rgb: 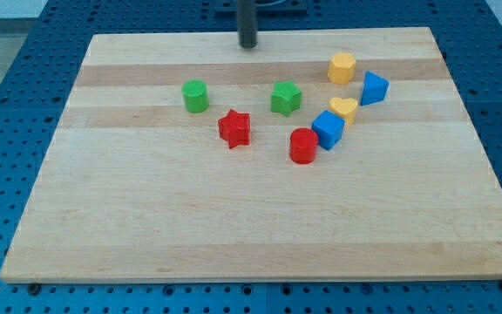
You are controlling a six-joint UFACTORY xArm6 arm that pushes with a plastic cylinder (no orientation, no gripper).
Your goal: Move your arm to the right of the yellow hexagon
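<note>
Dark rod drops in from view's top, upright, my tip (248,44) on wooden board (234,218) near top edge. No jaws on this arm, just plain rod end touching no block. Tip sits well apart from yellow hexagon (342,66), toward view's left and slightly higher. Hexagon stands upright in board's upper right, blue triangular block (373,88) just beside it toward lower right, yellow heart (344,108) below. Blue cube (328,129) touches red cylinder (303,146). Green star-like block (286,98), red star (234,128), green cylinder (196,96) lie leftward.
</note>
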